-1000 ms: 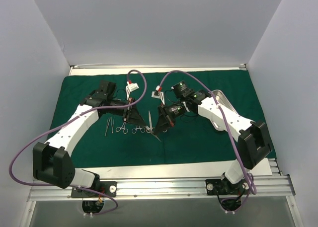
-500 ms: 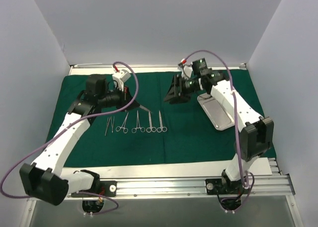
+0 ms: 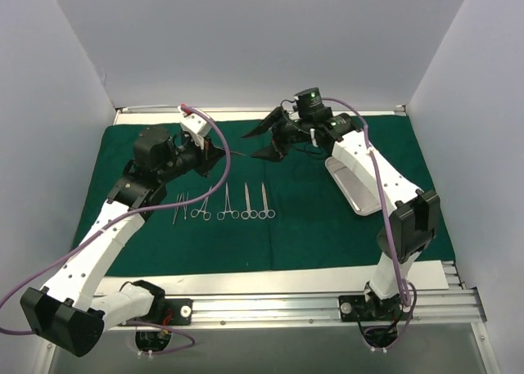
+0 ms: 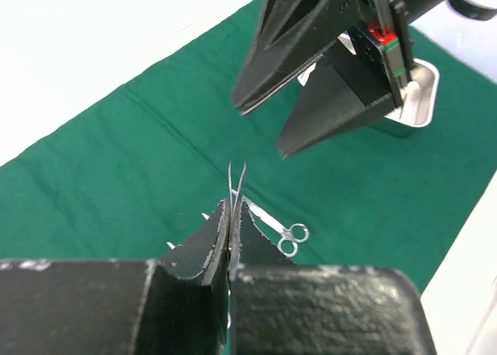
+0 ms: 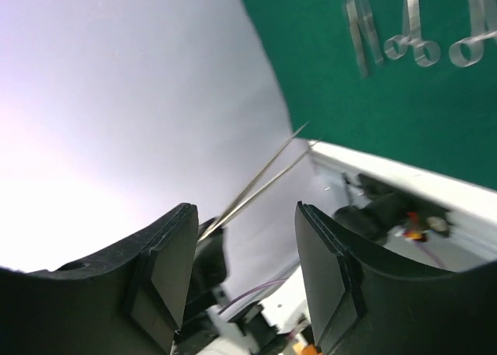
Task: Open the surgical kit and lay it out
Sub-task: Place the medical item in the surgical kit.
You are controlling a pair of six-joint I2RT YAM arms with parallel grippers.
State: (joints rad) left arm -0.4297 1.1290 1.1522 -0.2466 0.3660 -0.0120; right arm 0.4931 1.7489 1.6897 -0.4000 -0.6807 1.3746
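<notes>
The dark green drape [image 3: 311, 227] lies spread flat on the table. On it, several slim silver instruments [image 3: 227, 207] form a row, ring handles toward me. My left gripper [image 3: 214, 154] hangs above the row's far side, shut on thin silver tweezers [image 3: 236, 155] whose tips [image 4: 237, 175] stick out past its fingertips. The right gripper [image 3: 248, 147] hovers open just beyond those tips, with nothing between its fingers [image 4: 311, 60]. The right wrist view shows the tweezers [image 5: 264, 176] ahead of the open gripper [image 5: 242, 209], not touching it. The steel tray [image 3: 357, 187] sits at the right.
White walls close in the back and both sides. A metal rail [image 3: 262, 307] runs along the near edge by the arm bases. Purple cables [image 3: 221, 157] loop from both wrists. The row's scissors [image 4: 291, 238] show below the left gripper.
Both grippers have risen from the instrument row and moved toward the back. The left has shut on the tweezers; the right has opened and moved left toward their tips.
</notes>
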